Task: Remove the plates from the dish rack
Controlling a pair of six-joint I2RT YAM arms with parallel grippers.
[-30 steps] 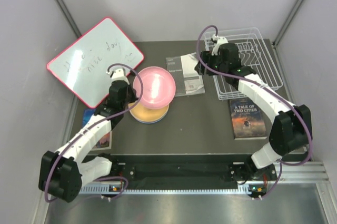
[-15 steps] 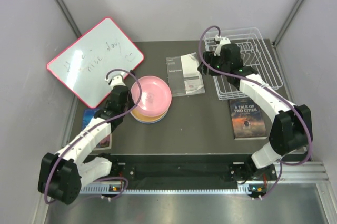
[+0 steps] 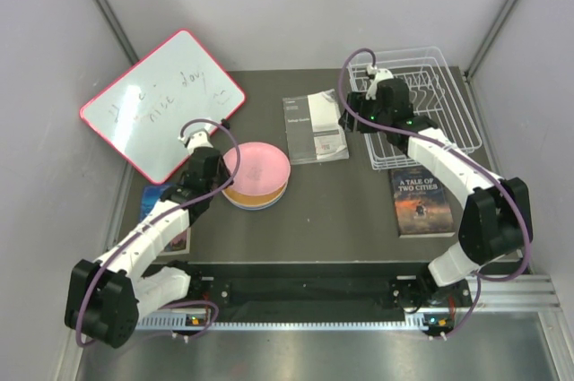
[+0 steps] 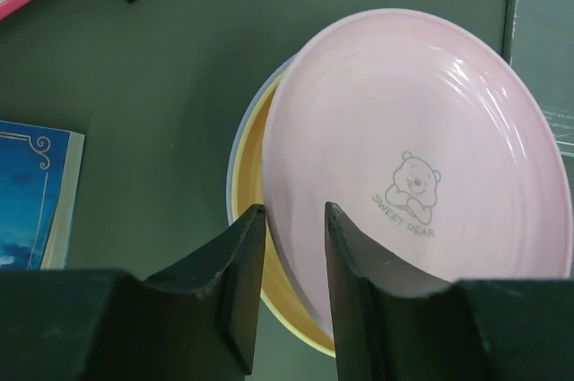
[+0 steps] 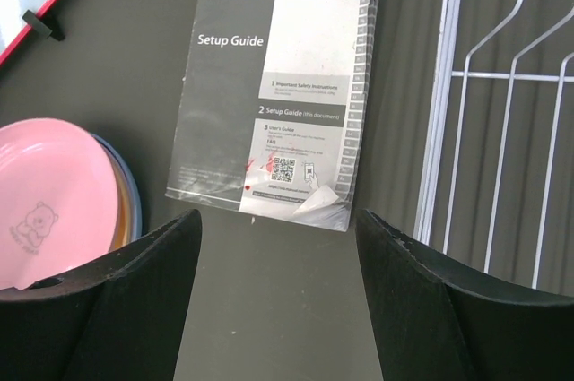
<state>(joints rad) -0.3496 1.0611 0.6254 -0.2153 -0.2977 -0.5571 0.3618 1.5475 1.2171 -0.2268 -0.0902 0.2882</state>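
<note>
A pink plate [image 3: 258,164] lies on top of a stack left of the table's middle. Under it I see an orange plate [image 4: 249,220] and a pale blue-lavender rim [image 4: 235,152]. My left gripper [image 4: 291,229] sits at the stack's left edge. Its jaws are parted, with the pink plate's [image 4: 421,148] rim loose in the gap between them. The white wire dish rack [image 3: 421,103] stands at the back right with no plate showing in it. My right gripper [image 5: 278,224] hangs open over bare table between the rack [image 5: 502,130] and a booklet, holding nothing.
A Canon setup guide [image 3: 314,127] lies between the stack and the rack. A red-framed whiteboard [image 3: 161,103] leans at the back left. A Tale of Two Cities book [image 3: 421,200] lies in front of the rack. A blue book [image 4: 31,193] lies near the left arm.
The pink plate has come down from a raised, tilted hold to lie on the stack. My left jaws have parted from its rim. The right gripper has drifted slightly right.
</note>
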